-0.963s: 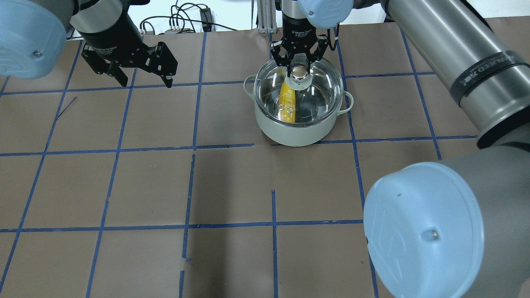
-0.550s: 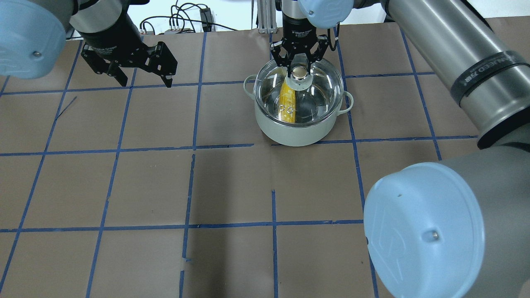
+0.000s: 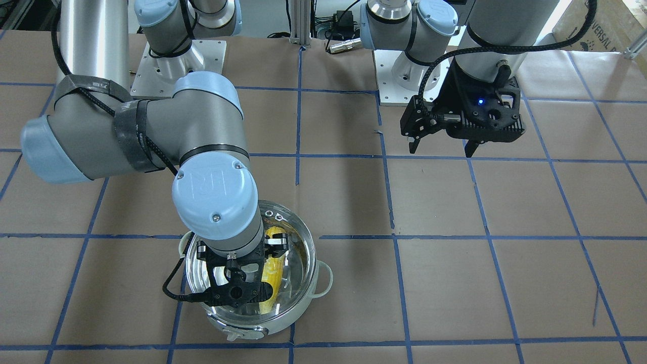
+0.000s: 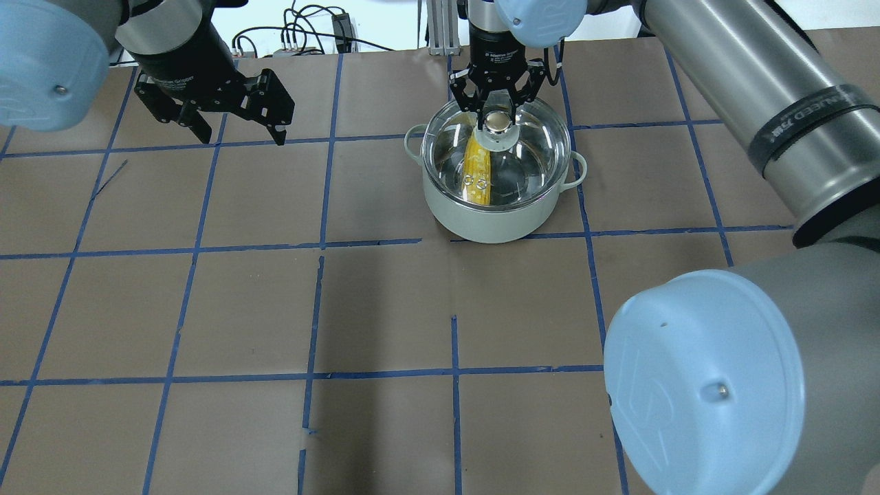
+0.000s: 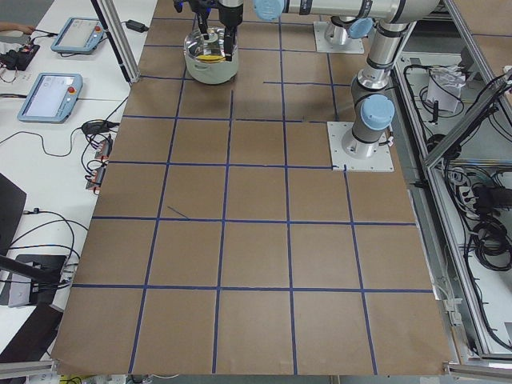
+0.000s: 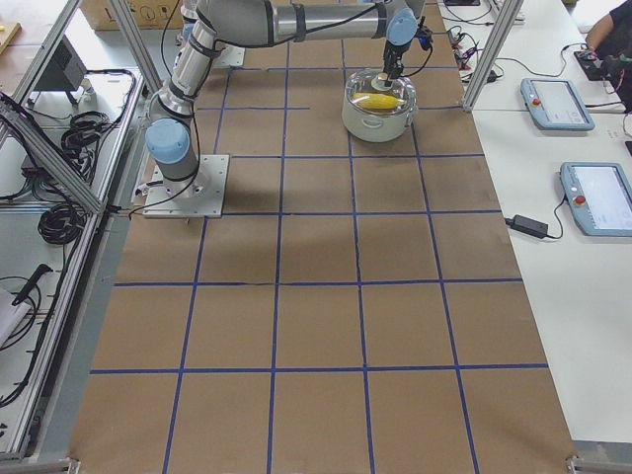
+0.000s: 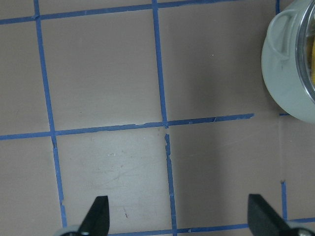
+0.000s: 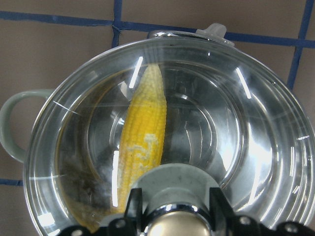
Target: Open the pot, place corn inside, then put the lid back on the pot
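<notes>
Nothing has moved: the right gripper sits as before in the overhead frame, and all else lies as it did.

Its fingers stand slightly parted, one on each side of the knob, gripping it. The right wrist view shows that grip; in the front-facing view the wrist covers the knob. One lid is seated on one pot in the upper middle of the overhead frame. It has two steam holes. One corn lies inside, seen through the glass. The pot has two loop handles.

The left gripper hangs at upper left, fingers spread wide, holding nothing. Its wrist view catches only the pot's edge at upper right.

The right arm's cap bears "UR". A carton at upper right reads in part "VERSAL". The gripper labels are too small to read.
</notes>
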